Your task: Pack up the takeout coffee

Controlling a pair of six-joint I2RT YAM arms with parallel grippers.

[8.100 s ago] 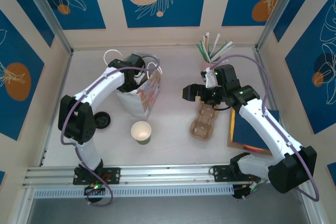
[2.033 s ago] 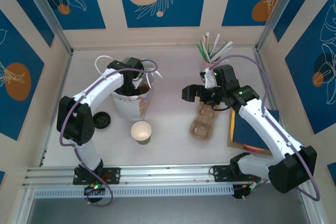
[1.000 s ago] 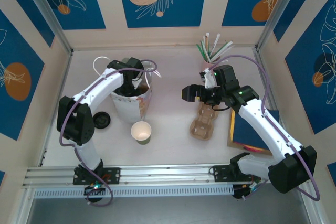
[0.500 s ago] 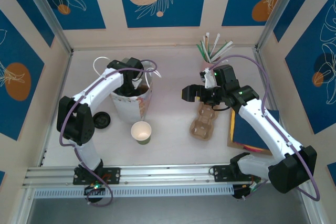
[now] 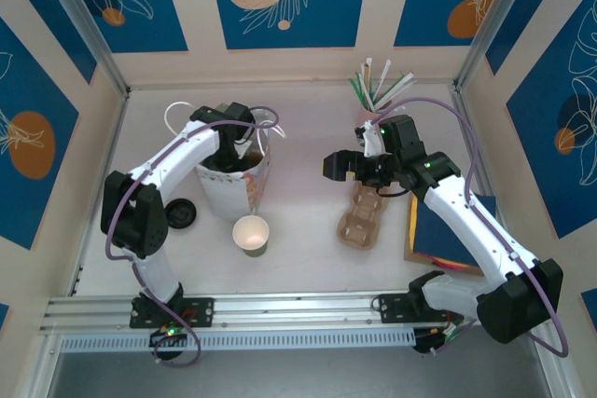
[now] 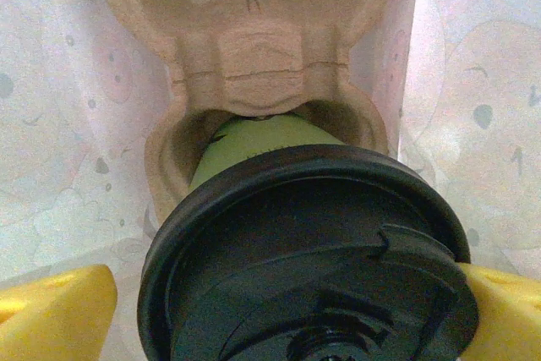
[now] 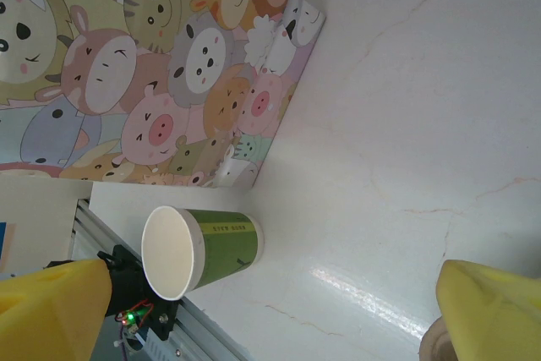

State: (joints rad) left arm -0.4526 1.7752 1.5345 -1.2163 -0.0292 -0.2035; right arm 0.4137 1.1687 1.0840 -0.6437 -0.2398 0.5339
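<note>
Left tool (image 6: 287, 298) stands spread wide, one finger either side of the takeout coffee (image 6: 254, 137), which sits in a moulded pulp carrier (image 6: 254, 48) down inside the gift bag (image 6: 59, 124). I judge the cup light, its thin paper wall crushable and its glossy black lid (image 6: 304, 234) slick, so I'd grip gently just under the rim.

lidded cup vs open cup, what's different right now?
Top: the lidded cup is capped in black; the open cup is uncapped, its white inside showing.
Place: the lidded cup sits in a carrier pocket inside the bag; the open cup stands on the table beside the bag.
Shared: both are green paper cups.
</note>
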